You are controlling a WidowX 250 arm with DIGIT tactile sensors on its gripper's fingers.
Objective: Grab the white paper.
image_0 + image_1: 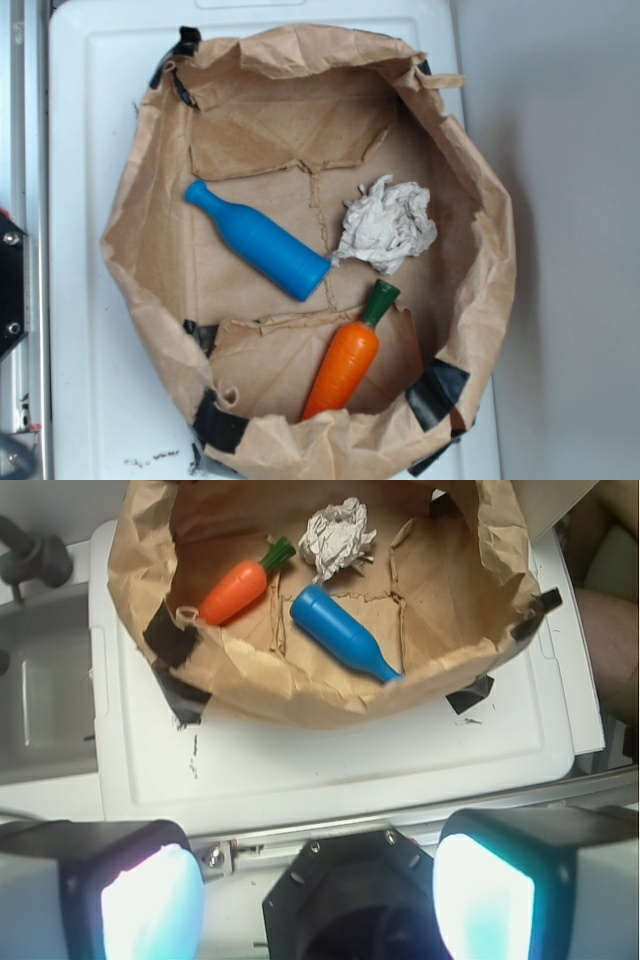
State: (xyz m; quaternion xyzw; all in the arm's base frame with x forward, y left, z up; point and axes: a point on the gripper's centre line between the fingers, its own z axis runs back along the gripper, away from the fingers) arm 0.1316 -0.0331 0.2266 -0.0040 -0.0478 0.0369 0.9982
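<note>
the paper (337, 538) lies in the bag (250, 685), beside carrot (233, 590) and bottle (343, 632), well ahead of the gripper (318, 895), past the bag's near wall; the jaws stand wide apart, holding nothing.

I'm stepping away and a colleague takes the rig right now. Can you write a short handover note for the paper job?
Gripper: open, empty, hanging outside the brown paper bag, well short of its contents.
White paper: crumpled, lying on the bag's floor, at the base end of the blue bottle, just above the toy carrot's green top.
Done: nothing grabbed yet.
Left: move over the bag, lower onto the paper, close, lift.
</note>
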